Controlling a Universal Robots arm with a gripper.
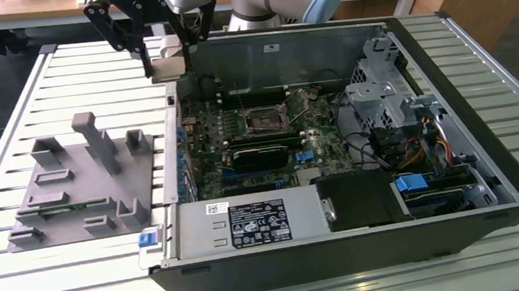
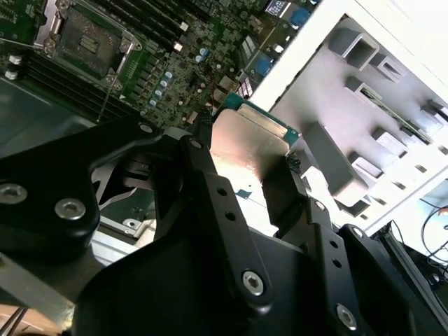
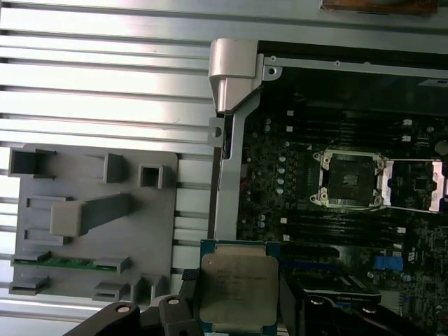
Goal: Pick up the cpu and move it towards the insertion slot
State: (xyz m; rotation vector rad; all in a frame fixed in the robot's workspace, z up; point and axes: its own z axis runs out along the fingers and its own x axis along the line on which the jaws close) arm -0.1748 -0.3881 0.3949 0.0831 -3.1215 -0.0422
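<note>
Gripper (image 3: pixel 238 318) clenched on the cpu (image 3: pixel 239 287), held aloft over the case's (image 1: pixel 483 162) wall nearest the grey fixture block (image 1: pixel 86 180). Print on the chip's lid is present but seemingly illegible. The insertion slot (image 3: pixel 348 180) lies well apart, lid open.

Exterior view: even daylight, soft. Slatted bench (image 1: pixel 96 75) bright; inside of the computer case (image 1: pixel 453 241) dim, its motherboard (image 1: pixel 268 138) in shade. Grey fixture (image 1: pixel 86 180) throws only faint shadows.

Second wrist view: overexposed at one corner, slats washed to white. Glare on the cpu (image 2: pixel 246 150), its metal top glowing pale. Black fingers (image 2: pixel 217 210) close to the lens, slightly soft.

First wrist view: bench slats bright w/ mild glare; insertion slot (image 3: pixel 348 178) dark, frame glinting. Slight softness overall.
</note>
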